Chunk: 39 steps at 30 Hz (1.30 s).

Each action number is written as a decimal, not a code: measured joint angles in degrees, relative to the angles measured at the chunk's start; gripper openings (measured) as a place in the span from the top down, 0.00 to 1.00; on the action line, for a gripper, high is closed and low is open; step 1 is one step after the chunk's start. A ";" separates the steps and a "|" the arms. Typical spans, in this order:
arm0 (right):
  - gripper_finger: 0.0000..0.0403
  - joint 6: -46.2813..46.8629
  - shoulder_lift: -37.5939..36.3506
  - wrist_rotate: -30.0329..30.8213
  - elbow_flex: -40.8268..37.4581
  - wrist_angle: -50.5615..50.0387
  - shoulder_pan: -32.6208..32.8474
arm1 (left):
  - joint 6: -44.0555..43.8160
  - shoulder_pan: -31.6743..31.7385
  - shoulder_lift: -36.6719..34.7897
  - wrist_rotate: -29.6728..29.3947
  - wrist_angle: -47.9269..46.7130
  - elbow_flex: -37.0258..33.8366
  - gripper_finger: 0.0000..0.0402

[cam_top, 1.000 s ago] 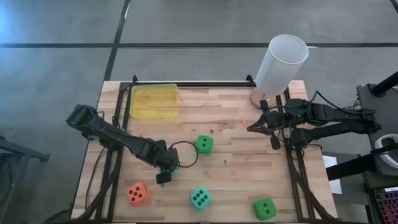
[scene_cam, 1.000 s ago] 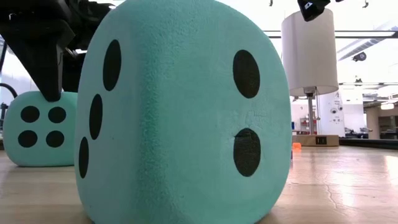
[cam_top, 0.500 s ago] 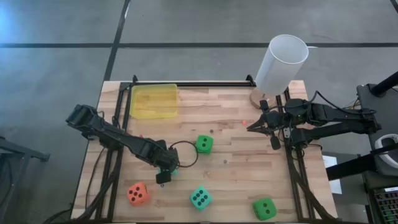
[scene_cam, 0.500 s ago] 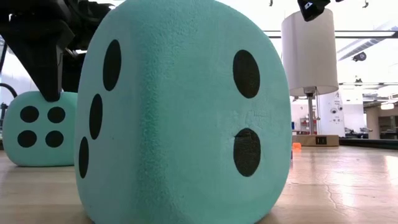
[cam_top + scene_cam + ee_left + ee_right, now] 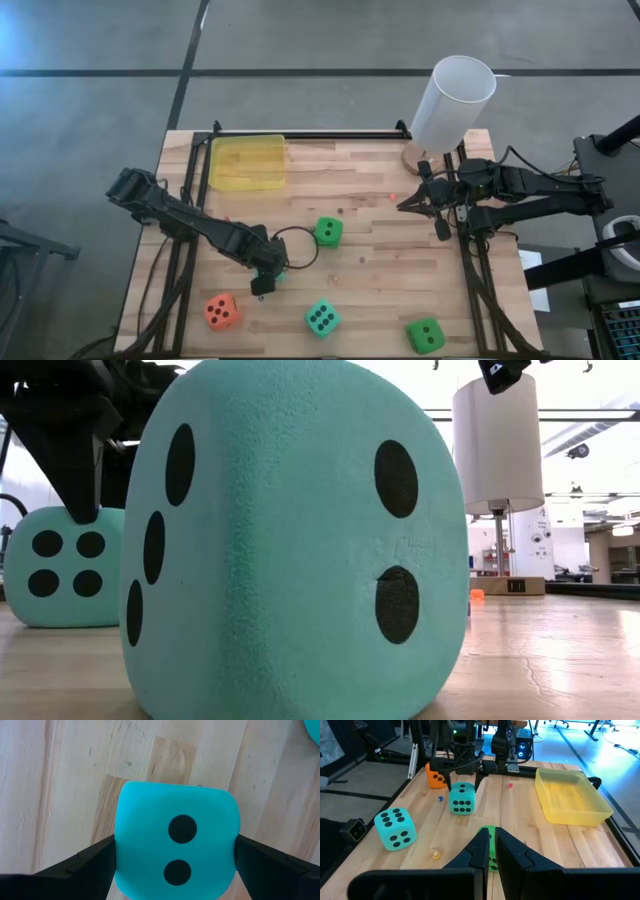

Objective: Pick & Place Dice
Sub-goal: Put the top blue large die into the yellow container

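Five dice lie on the wooden table: a green die (image 5: 328,232), a second green die (image 5: 426,335), an orange-red die (image 5: 221,312), a teal die (image 5: 322,318) and a second teal die (image 5: 175,820). My left gripper (image 5: 265,275) points straight down over this second teal die, a finger on each side. From above the arm hides most of it. The die rests on the table, two pips up. My right gripper (image 5: 405,205) hangs shut above the table's right part, touching nothing. My left gripper has the teal die between its two fingers (image 5: 90,865), which lie against the die's two opposite sides (image 5: 120,855). The fingers come from above, pointing down. The die sits flat on the table, its two-pip face up.
A translucent yellow tray (image 5: 248,162) stands at the far left. A white cylinder on a stand (image 5: 452,100) is at the far right. A black cable loop (image 5: 295,245) lies beside the left gripper. A few tiny coloured dice (image 5: 436,854) are scattered on the wood.
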 joint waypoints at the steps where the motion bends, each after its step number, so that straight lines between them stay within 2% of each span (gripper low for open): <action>1: 0.93 0.00 0.00 0.01 0.00 0.00 -0.01 | -0.21 0.04 0.00 -0.02 -0.24 0.26 0.11; 13: 0.93 0.00 0.00 0.00 0.00 0.00 0.01 | -1.19 0.68 0.20 -1.57 -6.84 4.49 0.12; 25: 0.93 0.00 -0.01 -0.01 0.00 -0.01 0.01 | -1.35 4.17 -1.25 -2.84 -11.91 9.61 0.12; 31: 0.93 0.00 -0.01 0.00 0.00 0.00 -0.01 | -2.53 8.76 -4.99 -6.01 -12.68 9.86 0.12; 39: 0.93 -0.01 0.01 0.00 0.00 -0.02 0.01 | -3.31 18.80 -10.20 -7.15 -15.21 9.82 0.12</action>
